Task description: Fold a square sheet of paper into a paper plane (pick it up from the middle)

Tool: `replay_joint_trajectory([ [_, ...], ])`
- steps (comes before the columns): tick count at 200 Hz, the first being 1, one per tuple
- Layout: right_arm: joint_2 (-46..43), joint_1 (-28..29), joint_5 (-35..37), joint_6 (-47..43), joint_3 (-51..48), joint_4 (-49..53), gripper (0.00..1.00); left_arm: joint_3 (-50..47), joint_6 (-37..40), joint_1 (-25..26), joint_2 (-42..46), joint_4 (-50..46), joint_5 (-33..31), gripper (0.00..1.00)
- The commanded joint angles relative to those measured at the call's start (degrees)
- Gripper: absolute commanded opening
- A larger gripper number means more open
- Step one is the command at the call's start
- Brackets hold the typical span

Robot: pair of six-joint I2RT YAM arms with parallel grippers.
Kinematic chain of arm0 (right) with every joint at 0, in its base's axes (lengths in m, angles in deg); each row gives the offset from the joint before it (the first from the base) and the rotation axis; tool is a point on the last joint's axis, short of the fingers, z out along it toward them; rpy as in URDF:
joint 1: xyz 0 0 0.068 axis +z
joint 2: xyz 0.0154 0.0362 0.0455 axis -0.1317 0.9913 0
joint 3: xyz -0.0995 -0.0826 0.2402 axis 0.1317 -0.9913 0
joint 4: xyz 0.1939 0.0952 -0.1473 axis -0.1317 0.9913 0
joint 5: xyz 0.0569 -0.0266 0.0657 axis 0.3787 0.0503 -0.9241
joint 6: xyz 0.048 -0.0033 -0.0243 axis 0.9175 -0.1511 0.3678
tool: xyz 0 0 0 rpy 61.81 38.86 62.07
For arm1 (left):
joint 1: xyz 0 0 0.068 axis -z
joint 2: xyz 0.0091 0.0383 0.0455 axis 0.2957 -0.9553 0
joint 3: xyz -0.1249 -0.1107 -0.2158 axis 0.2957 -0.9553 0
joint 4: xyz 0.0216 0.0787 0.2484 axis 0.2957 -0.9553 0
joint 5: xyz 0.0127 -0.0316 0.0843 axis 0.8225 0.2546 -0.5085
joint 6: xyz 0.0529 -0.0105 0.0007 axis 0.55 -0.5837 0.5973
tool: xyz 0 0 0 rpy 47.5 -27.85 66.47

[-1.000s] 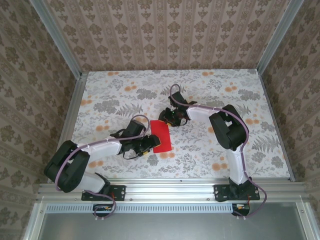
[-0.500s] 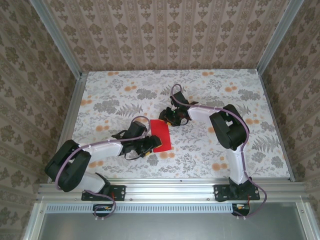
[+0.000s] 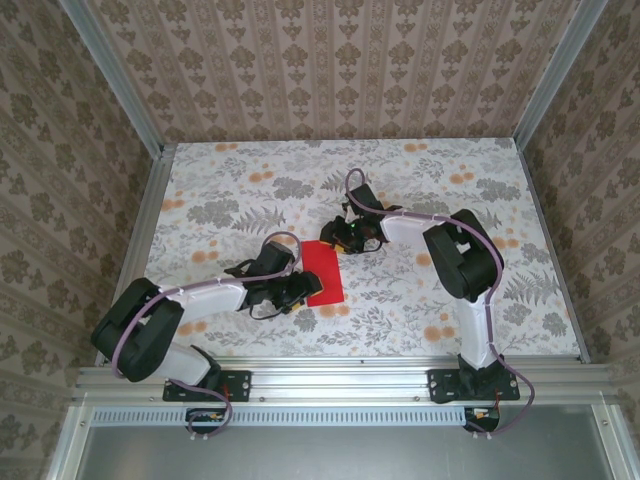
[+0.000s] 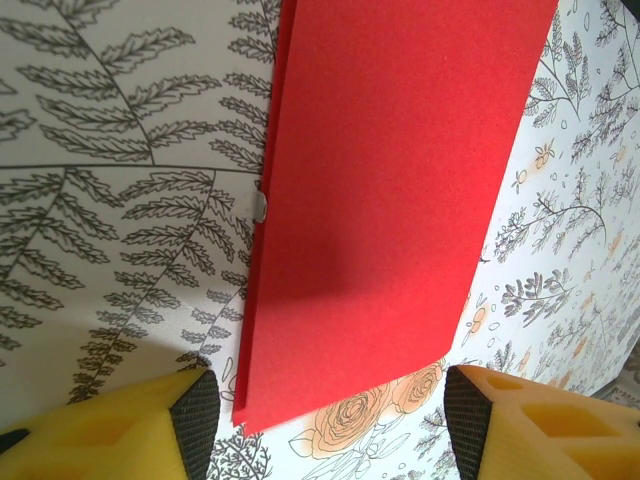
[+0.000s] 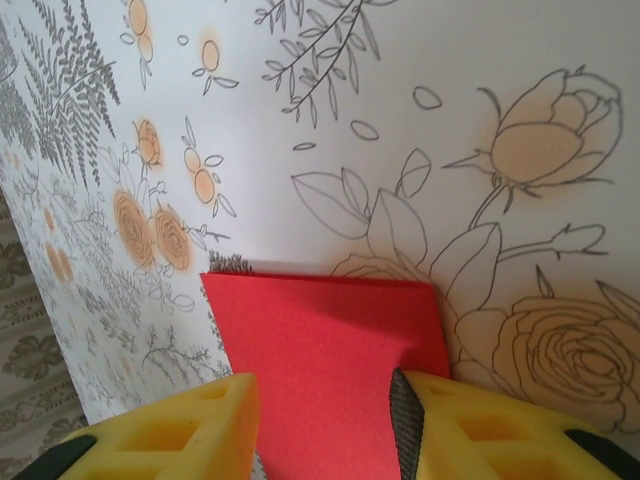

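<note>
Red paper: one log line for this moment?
paper: folded, flat on table | left gripper: open, straddling near corner | right gripper: open, over far end

Floral-print table [image 3: 250,190] — damask-papered walls [image 3: 330,60], aluminium frame rail [image 3: 330,378].

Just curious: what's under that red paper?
The folded bright red paper sheet lies on the floral-printed table; a second red layer shows along one edge. Anything beneath is covered.

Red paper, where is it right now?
In the top view the red paper lies flat near the middle of the flowery table, between the two arms' jaws.
</note>
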Motion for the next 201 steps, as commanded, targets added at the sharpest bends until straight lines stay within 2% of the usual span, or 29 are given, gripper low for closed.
replay_joint_trajectory([
  [1,-1.95,-0.04,0.18,-3.11,-0.11,3.9,0.42,1.06,0.45,0.31,-1.59,-0.39,-0.55,0.64],
  [108,1.76,-0.21,2.03,-1.46,-0.5,5.32,0.42,1.54,0.13,0.37,-2.25,3.12,3.3,0.63],
  [150,1.73,-0.28,2.04,-1.6,-0.54,5.54,0.42,1.54,-0.48,0.36,-1.69,4.27,3.34,0.52],
  [201,0.01,-0.32,0.1,-1.99,-0.8,4.18,0.42,-0.01,-2.15,0.35,-1.87,6.43,0.07,0.4],
])
